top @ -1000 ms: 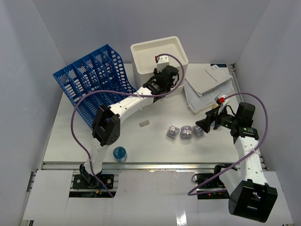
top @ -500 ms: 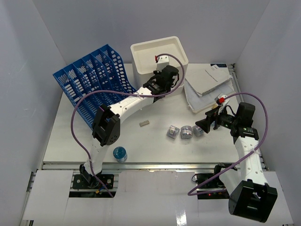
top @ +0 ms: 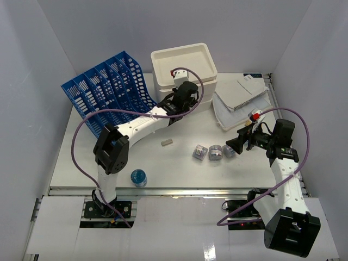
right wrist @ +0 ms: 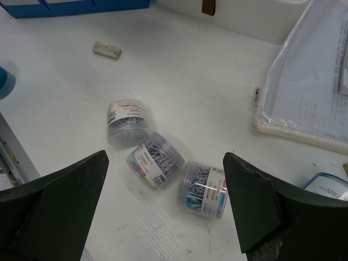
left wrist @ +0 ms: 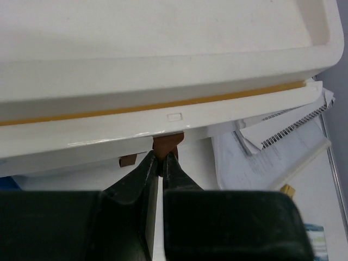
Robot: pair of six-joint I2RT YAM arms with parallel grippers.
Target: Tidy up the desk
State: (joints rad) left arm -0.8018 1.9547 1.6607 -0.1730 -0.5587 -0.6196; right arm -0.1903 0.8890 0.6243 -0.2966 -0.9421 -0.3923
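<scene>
The white desk (top: 163,163) carries a cream drawer box (top: 185,62) at the back. My left gripper (top: 184,93) is at the box's front, shut on a small brown pull tab (left wrist: 166,145) under a drawer's front edge (left wrist: 163,109). That drawer sits slightly out of line with the box body. Three clear jars of coloured paper clips (right wrist: 126,120) (right wrist: 154,159) (right wrist: 203,188) lie on their sides on the desk. My right gripper (right wrist: 166,157) hovers open over them, its fingers wide apart and touching nothing. In the top view it (top: 235,145) is just right of the jars (top: 215,153).
A blue file rack (top: 109,92) lies tilted at the back left. A mesh pouch with a spiral notebook (top: 242,100) lies at the back right. A small eraser (top: 167,142) lies mid-desk, and a blue round cap (top: 138,176) lies near the front, by the silver rail (top: 174,190).
My left gripper has closed on the brown tab and drawn back toward the near left. The drawer has slid out a little. The right arm has stayed still.
</scene>
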